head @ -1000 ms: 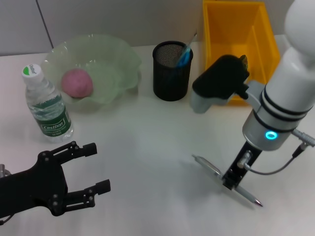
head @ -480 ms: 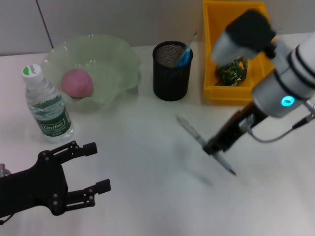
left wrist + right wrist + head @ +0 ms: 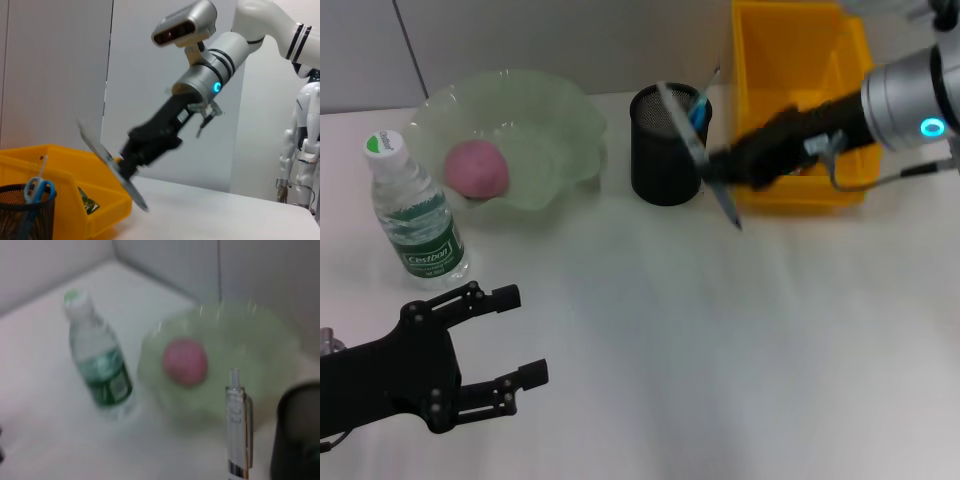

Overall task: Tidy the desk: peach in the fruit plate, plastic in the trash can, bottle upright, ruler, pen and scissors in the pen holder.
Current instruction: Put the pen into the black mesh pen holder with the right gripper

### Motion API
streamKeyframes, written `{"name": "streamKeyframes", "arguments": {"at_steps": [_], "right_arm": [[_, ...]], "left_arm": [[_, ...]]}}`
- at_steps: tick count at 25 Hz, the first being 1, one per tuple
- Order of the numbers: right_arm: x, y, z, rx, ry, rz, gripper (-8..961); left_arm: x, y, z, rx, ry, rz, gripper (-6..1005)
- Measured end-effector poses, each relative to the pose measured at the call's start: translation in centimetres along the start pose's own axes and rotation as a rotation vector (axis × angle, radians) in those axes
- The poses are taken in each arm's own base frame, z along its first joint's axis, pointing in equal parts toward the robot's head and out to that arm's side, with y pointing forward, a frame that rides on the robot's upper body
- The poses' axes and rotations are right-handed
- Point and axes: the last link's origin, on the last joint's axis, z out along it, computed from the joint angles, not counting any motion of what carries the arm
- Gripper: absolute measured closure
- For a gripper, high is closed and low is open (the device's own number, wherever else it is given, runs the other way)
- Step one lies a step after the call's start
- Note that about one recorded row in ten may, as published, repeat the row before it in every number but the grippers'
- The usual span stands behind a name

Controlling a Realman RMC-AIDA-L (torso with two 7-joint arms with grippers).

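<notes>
Right end effector [image 3: 728, 165] pinching the pen [image 3: 698, 155] has risen from the table [image 3: 650, 320] to the pen holder [image 3: 665, 150].

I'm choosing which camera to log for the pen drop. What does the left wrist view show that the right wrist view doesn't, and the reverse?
Only the left wrist view shows the right pincer shut on the pen, the yellow bin with plastic inside, and the blue scissors standing in the holder.

Only the right wrist view shows the upright bottle and the peach in the green plate.

Both show the pen and the black mesh holder. Neither shows the left pincer, which the head view has open and well above the table's near left.
</notes>
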Motion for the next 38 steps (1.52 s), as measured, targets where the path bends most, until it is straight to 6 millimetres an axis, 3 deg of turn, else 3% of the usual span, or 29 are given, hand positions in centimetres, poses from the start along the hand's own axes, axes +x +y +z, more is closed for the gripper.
{"name": "streamKeyframes", "arguments": {"at_steps": [11,22,38], "right_arm": [[-1.6,-2.0,0.4,0.059,-0.37,-0.06,816],[-1.2,-3.8,1.6,0.137,-0.57,-0.045,814],[0.0,-4.8,5.2,0.188,-0.534,-0.048,812]], "left_arm": [[0.2,-0.3,0.2,-0.003,0.0,-0.014,158],[0.7,-0.8,0.4,0.003,0.008,-0.034,158],[0.7,-0.8,0.5,-0.002,0.005,-0.068,158]]}}
